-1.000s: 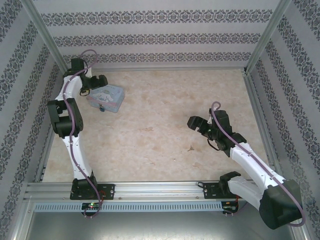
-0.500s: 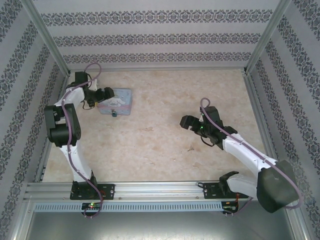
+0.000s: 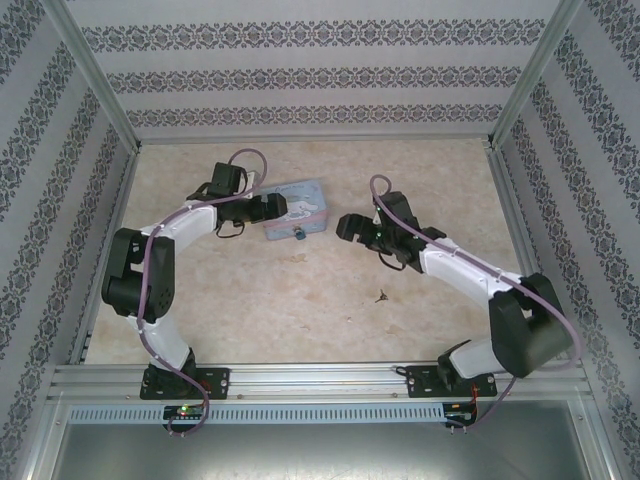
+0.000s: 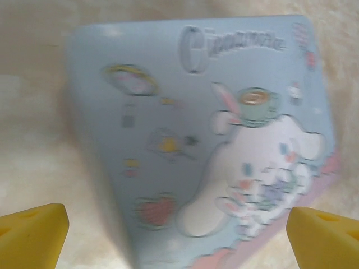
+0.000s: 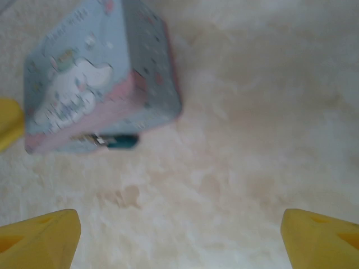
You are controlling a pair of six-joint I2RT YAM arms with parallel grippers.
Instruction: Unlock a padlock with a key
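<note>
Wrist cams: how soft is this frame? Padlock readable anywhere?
Left wrist: the tin lid is blurred, its cartoon print smeared. Right wrist: soft all over; the padlock is just a teal smudge at the tin's lower edge. Top external: sharp, evenly lit, no glare; the padlock is a small teal dot at the tin's near side.

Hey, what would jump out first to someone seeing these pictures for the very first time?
A pale-blue cartoon-dog tin lies toward the far side of the table, between the open left end effector and the open right end effector. A tiny teal padlock sits at its near edge, and a small dark key lies alone nearer the front.
</note>
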